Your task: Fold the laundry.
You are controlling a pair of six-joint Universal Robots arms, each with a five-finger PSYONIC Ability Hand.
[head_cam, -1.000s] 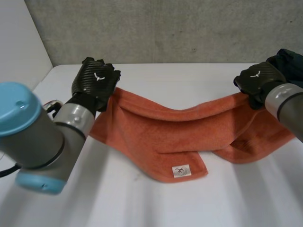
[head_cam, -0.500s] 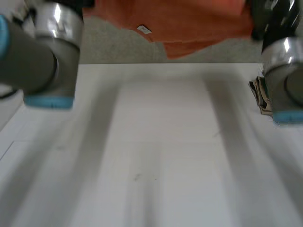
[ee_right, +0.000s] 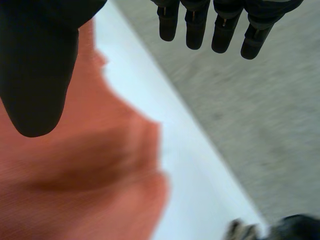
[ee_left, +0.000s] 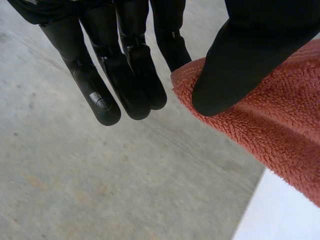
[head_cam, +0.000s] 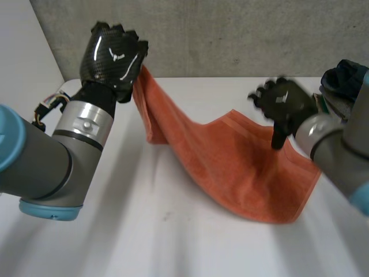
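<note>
An orange towel [head_cam: 230, 167] hangs from my left hand [head_cam: 112, 55], which is raised at the table's back left. It slopes down to the table and lies spread towards the right front. In the left wrist view my thumb [ee_left: 250, 55] pinches the towel's corner [ee_left: 280, 130] against the fingers [ee_left: 125, 75]. My right hand [head_cam: 285, 101] hovers over the towel's right part with fingers spread. In the right wrist view its thumb [ee_right: 35, 75] and fingers [ee_right: 215, 25] stand apart with nothing between them, and the towel [ee_right: 85, 190] lies below.
The white table [head_cam: 144, 231] ends at a grey concrete wall [head_cam: 230, 34] behind. A dark pile of other laundry [head_cam: 346, 78] sits at the back right corner, beside my right arm, also seen in the right wrist view [ee_right: 295, 227].
Both hands lifted the towel high, then my right hand opened and let go. The towel's right end dropped onto the table while my left hand kept its corner raised.
</note>
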